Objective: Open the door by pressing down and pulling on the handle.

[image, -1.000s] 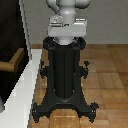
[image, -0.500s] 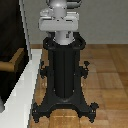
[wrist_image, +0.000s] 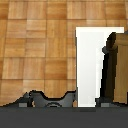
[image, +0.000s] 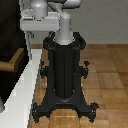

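Arm links now swing toward the exterior view's left, above the door and handle. Black pedestal stands beside the white frame; I cannot tell the jaw state.

My arm now swings toward nine o'clock in the exterior view, reaching over the door.

The black pedestal stands on the wood floor just beside the white frame, so only a narrow gap is left between them. The handle sticks out from the dark door at the exterior view's left, above this frame. At the exterior view's right the floor is open
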Controlling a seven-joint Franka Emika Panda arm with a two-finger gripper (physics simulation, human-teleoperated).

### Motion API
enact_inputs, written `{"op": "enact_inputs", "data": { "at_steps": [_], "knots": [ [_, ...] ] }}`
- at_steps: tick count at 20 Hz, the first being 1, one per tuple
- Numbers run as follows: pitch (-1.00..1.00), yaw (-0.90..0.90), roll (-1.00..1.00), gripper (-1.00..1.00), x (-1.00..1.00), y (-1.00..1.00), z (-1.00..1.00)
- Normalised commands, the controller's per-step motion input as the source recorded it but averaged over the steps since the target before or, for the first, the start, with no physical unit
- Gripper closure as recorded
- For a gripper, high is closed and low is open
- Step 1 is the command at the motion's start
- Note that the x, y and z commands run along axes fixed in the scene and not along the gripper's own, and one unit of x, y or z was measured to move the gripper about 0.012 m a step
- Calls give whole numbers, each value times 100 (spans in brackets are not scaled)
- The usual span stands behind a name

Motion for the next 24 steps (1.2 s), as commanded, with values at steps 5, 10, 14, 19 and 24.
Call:
{"op": "enact_inputs", "data": {
  "at_steps": [5, 10, 14, 19, 24],
  "knots": [
    [0, 0, 0, -100, 0, -80, 0],
    [0, 0, 0, -100, 0, -60, 0],
    [0, 0, 0, -100, 0, -50, 0],
    [0, -6, 0, -100, 0, -40, 0],
    [0, -6, 0, -100, 0, 0, 0]
  ]
}}
